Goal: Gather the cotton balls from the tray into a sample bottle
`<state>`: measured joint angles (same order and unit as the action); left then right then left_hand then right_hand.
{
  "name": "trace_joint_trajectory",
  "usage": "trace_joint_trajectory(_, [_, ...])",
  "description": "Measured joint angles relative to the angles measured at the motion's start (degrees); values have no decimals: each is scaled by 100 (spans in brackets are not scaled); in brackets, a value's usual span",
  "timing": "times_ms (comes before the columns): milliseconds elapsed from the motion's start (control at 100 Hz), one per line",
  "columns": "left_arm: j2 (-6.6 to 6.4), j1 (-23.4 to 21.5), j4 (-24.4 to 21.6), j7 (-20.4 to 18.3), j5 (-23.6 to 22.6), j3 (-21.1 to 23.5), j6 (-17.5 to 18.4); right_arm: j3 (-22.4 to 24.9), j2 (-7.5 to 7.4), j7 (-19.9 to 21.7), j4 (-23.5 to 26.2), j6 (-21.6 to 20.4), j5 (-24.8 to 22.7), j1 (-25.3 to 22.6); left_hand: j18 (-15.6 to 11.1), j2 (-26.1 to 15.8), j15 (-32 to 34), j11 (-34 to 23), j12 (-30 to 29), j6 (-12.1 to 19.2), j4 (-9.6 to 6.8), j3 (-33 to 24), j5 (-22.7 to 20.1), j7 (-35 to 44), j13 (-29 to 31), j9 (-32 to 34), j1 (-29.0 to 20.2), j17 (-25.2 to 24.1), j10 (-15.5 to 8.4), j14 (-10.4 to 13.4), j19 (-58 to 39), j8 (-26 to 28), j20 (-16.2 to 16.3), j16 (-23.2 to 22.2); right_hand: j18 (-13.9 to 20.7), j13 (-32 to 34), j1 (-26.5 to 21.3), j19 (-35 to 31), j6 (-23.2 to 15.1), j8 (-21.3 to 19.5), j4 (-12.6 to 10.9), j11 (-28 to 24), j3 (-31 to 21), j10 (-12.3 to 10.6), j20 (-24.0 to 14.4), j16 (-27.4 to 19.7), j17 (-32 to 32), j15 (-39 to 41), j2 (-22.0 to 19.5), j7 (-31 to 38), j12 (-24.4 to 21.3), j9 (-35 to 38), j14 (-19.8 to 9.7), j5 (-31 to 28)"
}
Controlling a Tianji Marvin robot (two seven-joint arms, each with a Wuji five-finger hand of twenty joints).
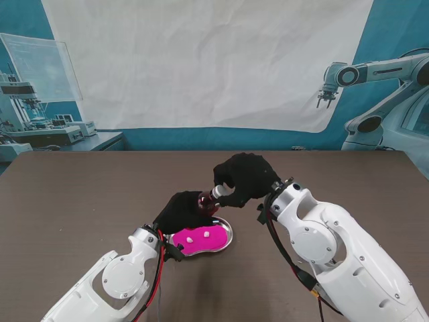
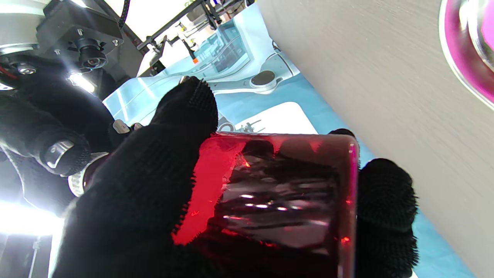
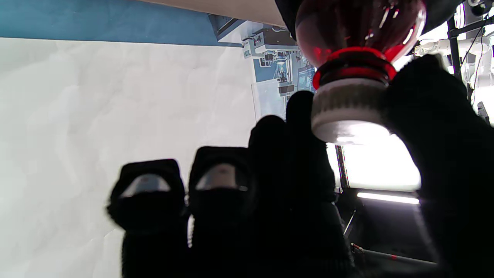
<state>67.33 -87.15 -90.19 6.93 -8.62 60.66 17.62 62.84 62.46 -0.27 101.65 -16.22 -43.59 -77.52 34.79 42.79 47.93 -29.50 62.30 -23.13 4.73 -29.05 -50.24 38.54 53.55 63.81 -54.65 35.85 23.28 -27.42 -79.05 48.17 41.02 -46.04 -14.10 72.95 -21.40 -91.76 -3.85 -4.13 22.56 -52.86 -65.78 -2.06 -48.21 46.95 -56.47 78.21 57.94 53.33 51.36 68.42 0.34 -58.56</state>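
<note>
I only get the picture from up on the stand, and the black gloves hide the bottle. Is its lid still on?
Observer: Yes. The right wrist view shows a white ribbed cap on the bottle's neck, pinched by the right hand.
Operator: What is the other hand doing?
Observer: The left wrist view shows the left hand wrapped round the body of the dark red bottle, with a fingertip showing on its far side.
Operator: Is any cotton inside yet?
Observer: I see none through the glass, which is dark. Two cotton balls lie in the tray.
</note>
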Motion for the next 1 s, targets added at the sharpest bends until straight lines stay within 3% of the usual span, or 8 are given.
trace_joint_trajectory(280, [1, 3, -29, -12, 8, 2, -6, 84, 2, -3, -121, -371, 144, 50, 0, 0, 10, 0, 7, 1, 0, 0, 0, 4, 0, 0, 0, -4, -1, 0, 0, 0, 5, -2, 0, 0, -125, 0, 0, -189, 25, -17, -49, -68, 0, 0, 0, 0, 0, 0, 25, -16, -49, 233])
trace_joint_trajectory(710, [3, 1, -87, -38, 31, 14, -62, 123, 20, -167, -210, -557, 215, 45, 0, 0, 49, 0, 58, 11, 0, 0, 0, 8, 0, 2, 0, -24, -6, -1, 0, 0, 26, -3, 6, 0, -172, 0, -19, -265, 37, -29, -54, -89, 0, 0, 0, 0, 7, 1, 25, -18, -101, 279])
trace_joint_trajectory(880, [2, 0, -72, -27, 33, 2, -63, 59, 20, -249, -281, -661, 198, 82, 0, 0, 49, 0, 59, 16, 0, 0, 0, 25, 0, 2, 0, -54, -9, -1, -3, 0, 54, -3, 9, 0, -368, 0, -19, -270, 51, -30, -383, -105, 0, 0, 0, 0, 502, 35, 17, -22, -101, 349])
trace_joint_trajectory(1000, [2, 5, -52, -20, 42, 2, -57, 19, 22, -378, -308, -686, 50, 97, 0, 0, 50, 0, 60, 16, 0, 0, 0, 40, 0, 3, 0, -57, -9, -1, -2, 0, 56, -3, 10, 0, -372, 0, -19, -275, 82, -31, -431, -114, 1, 0, 0, 0, 526, 36, 5, -22, -105, 349])
